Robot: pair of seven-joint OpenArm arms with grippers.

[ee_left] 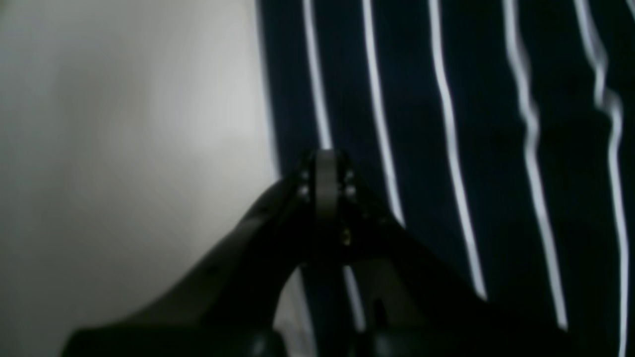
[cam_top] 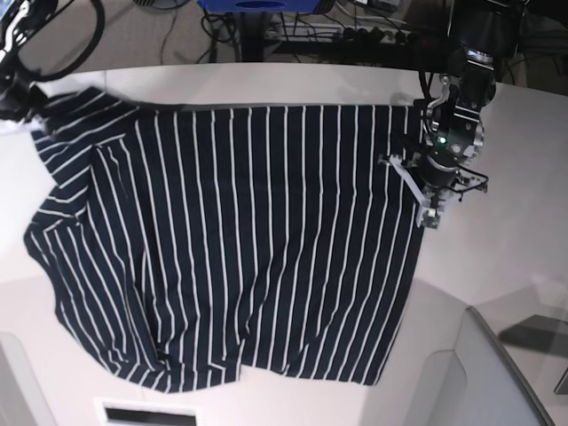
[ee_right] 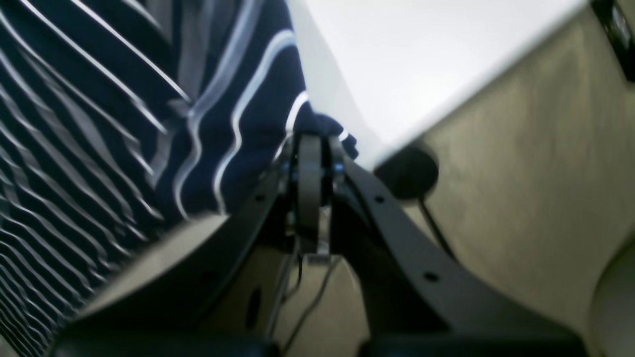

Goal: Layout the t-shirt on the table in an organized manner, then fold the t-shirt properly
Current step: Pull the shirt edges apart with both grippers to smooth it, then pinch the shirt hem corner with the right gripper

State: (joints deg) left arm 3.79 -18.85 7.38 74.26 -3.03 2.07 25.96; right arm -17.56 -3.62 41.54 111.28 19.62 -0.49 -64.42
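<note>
The dark striped t-shirt (cam_top: 231, 240) lies spread on the white table (cam_top: 497, 266), one sleeve pulled toward the far left corner. My right gripper (cam_top: 21, 94) is at that corner. In the right wrist view my right gripper (ee_right: 317, 141) is shut on a bunched bit of t-shirt (ee_right: 99, 124) just past the table (ee_right: 421, 59) edge. My left gripper (cam_top: 429, 220) is at the shirt's right edge. In the left wrist view my left gripper (ee_left: 326, 156) is shut over the flat t-shirt (ee_left: 471, 124) near its hem, beside bare table (ee_left: 124, 124). No cloth shows between its fingers.
Beyond the table edge the right wrist view shows the floor and a round dark foot (ee_right: 407, 171) with a cable. Cables and a blue object (cam_top: 257, 4) lie behind the table. A grey panel (cam_top: 479, 373) stands at the lower right.
</note>
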